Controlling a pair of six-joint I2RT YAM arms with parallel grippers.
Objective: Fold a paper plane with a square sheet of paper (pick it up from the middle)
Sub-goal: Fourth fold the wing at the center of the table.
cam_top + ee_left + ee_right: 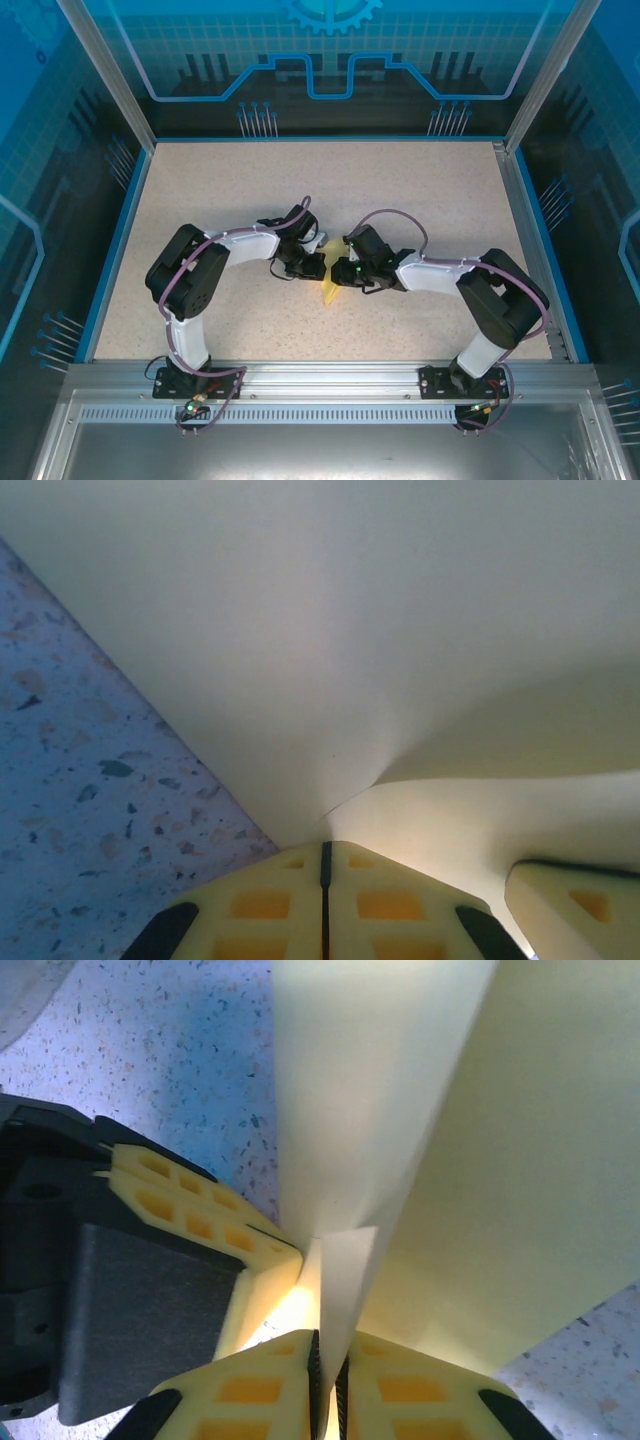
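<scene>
The square sheet of paper (329,290) is pale yellow, folded, and held up off the table where the two arms meet. My left gripper (314,264) is shut, its tips (325,848) pinching the sheet (330,630) where a crease runs out from them. My right gripper (346,271) is shut on a narrow folded flap of the sheet (500,1160), which passes between its pads (325,1350). In the right wrist view the left gripper's fingers (190,1210) meet the paper just left of that flap. The two grippers are nearly touching.
The speckled beige table (250,190) has a blue rim on three sides and metal frame posts at the back corners. A metal rail (320,375) carrying both arm bases runs along the near edge.
</scene>
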